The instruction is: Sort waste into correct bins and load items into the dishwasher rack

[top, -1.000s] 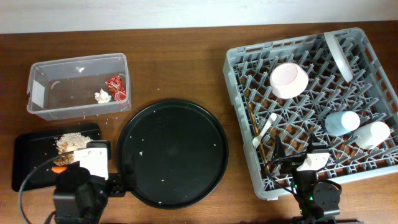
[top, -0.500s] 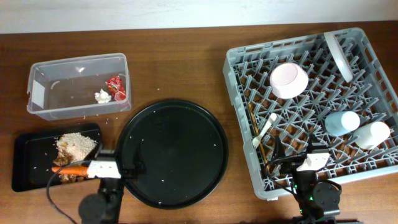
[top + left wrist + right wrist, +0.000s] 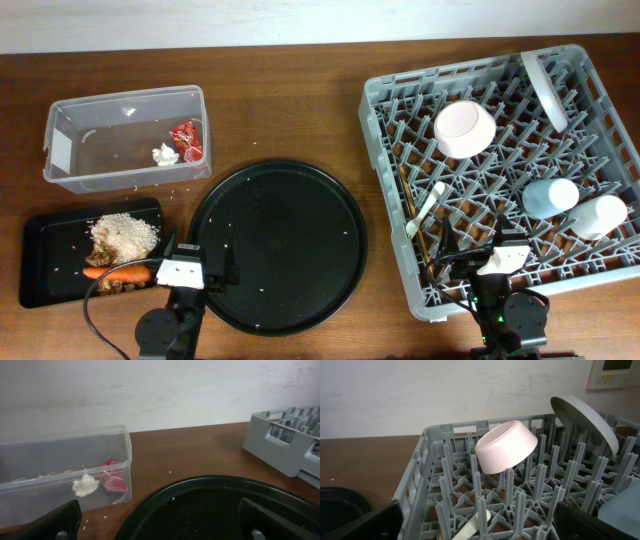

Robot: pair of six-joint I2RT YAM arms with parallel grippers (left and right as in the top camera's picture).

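The clear tub holds the red wrapper and white tissue; they also show in the left wrist view, wrapper and tissue. The shallow black tray holds rice scraps, the carrot and a brown lump. The grey rack holds the pink bowl, green bowl, blue cup, cream cup, fork and chopsticks. My left gripper is open and empty over the round tray's front-left rim. My right gripper is open and empty over the rack's front edge.
A large round black tray with a few crumbs lies between the bins and the rack. Rice grains are scattered on the table below the tub. The right wrist view shows the tilted pink bowl on the rack's pegs.
My left arm has moved right, from over the black tray to the round tray's front-left rim. The carrot and scraps now show uncovered. The right arm has not moved.
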